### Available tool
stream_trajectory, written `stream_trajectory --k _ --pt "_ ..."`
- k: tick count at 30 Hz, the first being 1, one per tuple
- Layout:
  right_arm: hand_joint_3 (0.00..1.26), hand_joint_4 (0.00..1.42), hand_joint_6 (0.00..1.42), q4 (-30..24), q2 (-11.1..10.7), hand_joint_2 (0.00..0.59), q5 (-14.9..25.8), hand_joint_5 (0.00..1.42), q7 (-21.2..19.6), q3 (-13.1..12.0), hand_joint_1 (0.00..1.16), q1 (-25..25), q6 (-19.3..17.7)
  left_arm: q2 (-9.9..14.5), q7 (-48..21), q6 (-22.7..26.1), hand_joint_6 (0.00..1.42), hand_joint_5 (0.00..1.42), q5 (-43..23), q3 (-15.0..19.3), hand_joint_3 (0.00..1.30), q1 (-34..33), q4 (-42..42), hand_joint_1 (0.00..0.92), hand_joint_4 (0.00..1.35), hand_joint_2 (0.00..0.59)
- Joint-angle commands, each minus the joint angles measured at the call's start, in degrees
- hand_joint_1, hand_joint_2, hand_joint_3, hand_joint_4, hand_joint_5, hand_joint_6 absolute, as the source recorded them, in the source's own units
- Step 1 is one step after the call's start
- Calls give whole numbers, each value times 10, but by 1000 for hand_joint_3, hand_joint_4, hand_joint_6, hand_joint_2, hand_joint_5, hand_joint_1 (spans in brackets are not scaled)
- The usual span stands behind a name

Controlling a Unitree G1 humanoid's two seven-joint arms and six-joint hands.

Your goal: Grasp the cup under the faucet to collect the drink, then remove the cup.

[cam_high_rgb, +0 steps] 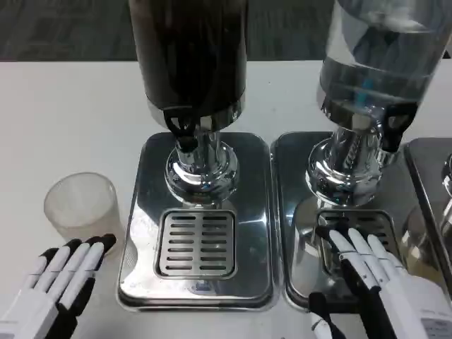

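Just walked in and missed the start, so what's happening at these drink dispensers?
Nothing is being poured yet. A frosted cup stands on the white table, left of the dark dispenser, not under its faucet. The left hand lies open just in front of the cup, holding nothing. The right hand rests with its fingers over the drip grate of the clear dispenser.
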Motion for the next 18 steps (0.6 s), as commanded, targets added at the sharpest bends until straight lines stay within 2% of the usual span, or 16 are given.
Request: stream_trajectory --k 1,18 --pt "115 44 80 -5 -4 509 2 26 3 -1 450 3 -5 -1 17 -31 0 0 -27 13 0 -6 24 0 0 77" --pt "123 44 80 0 -5 515 9 26 5 -4 456 -3 -6 -12 12 -49 0 0 -61 24 0 -24 45 0 0 44"
